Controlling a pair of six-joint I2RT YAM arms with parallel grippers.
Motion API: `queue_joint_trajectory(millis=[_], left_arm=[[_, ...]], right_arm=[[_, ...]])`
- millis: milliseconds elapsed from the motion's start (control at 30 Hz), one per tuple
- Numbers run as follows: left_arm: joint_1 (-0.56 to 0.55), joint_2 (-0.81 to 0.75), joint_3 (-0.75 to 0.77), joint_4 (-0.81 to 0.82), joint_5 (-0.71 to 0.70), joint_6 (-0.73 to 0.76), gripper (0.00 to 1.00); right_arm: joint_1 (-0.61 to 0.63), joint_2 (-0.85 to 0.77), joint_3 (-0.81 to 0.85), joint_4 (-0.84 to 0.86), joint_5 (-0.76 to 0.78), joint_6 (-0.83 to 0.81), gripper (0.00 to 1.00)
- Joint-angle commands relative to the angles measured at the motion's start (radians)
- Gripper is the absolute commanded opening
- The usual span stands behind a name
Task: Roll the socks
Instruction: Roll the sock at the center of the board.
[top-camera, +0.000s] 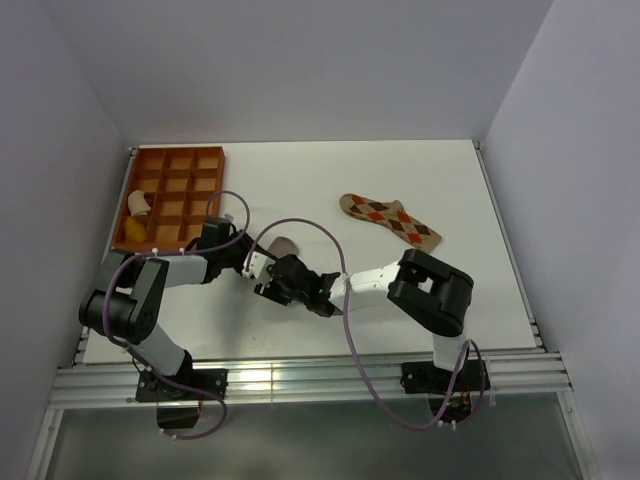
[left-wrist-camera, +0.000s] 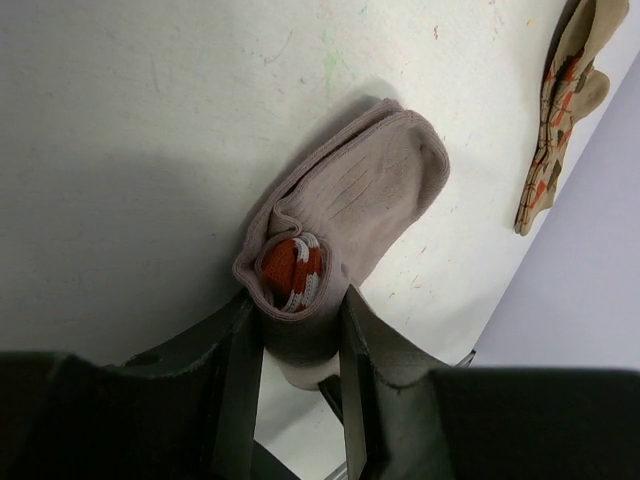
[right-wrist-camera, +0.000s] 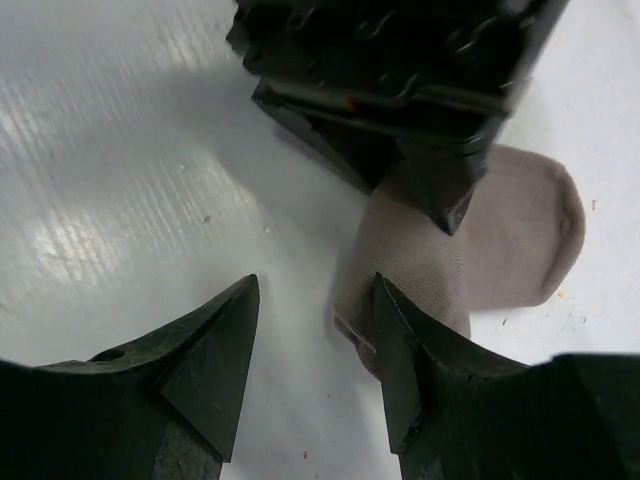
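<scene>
Grey-brown sock (left-wrist-camera: 370, 180) lies on the table (top-camera: 450, 180), right of the orange tray (top-camera: 175, 185). Cuff end is rolled, with red-and-white stripes showing inside the roll. Left gripper (left-wrist-camera: 300, 310) clamps that rolled end. Right gripper (right-wrist-camera: 315, 300) is just beside it, jaws apart, the sock's edge showing between them. Argyle sock (top-camera: 390, 218) lies flat, farther right of the tray.
</scene>
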Motion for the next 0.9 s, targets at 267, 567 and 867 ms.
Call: queue_joint_trajectory(millis=[267, 567, 867], left_arm=[[0.015, 0.049, 0.009, -0.187, -0.031, 0.064, 0.0], [0.016, 0.067, 0.027, -0.222, -0.04, 0.09, 0.01], [0.015, 0.027, 0.049, -0.276, -0.072, 0.102, 0.0]], right_arm=[[0.009, 0.139, 0.031, 0.06, 0.225, -0.076, 0.56], [0.024, -0.123, -0.093, 0.172, 0.172, -0.042, 0.58], [0.01, -0.192, -0.128, 0.183, 0.182, -0.035, 0.67]])
